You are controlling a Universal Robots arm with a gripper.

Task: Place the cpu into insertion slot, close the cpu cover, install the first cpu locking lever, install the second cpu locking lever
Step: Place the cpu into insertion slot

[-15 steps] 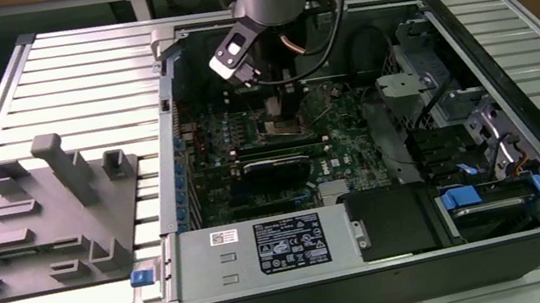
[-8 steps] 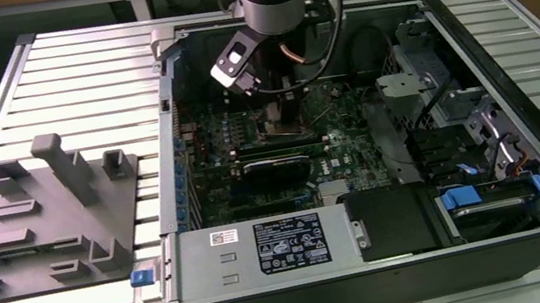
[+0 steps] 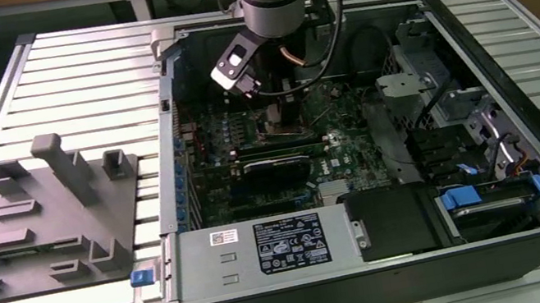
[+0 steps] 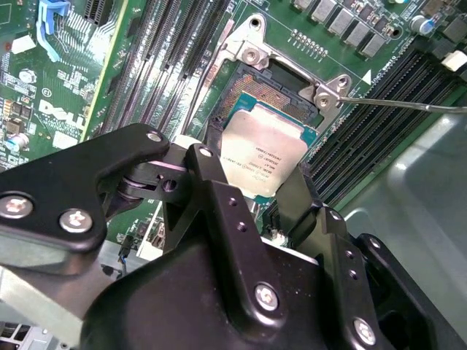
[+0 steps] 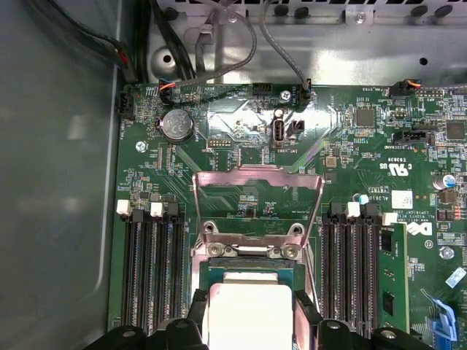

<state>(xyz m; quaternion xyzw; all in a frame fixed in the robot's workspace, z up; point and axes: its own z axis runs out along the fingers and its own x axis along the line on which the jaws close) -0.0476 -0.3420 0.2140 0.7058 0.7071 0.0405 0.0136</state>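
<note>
gripper (image 4: 261,157) is clamped on the cpu (image 4: 270,149): black fingers (image 4: 298,200) press 2 opposite edges, dull silver top showing. in both wrist views the cpu sits right btwn the fingertips, w/ the gripper body just behind it. cpu is directly over the insertion slot (image 4: 252,84); a strip of the slot's dark centre shows past the cpu's far edge. can't tell if it's seated or just above the slot.

in the first wrist view the cpu cover (image 5: 259,176) is swung open, on the slot's far side from the gripper (image 5: 250,315), apart from the cpu (image 5: 250,306). a thin wire locking lever (image 4: 408,104) sticks out beside the slot, unlatched.

exterior view: gripper (image 3: 279,108) is down inside the open pc case (image 3: 523,73), over the green board (image 3: 232,125). grey fixture plate (image 3: 48,216) lies on the slatted table (image 3: 67,70) at the exterior view's left of the case.
</note>
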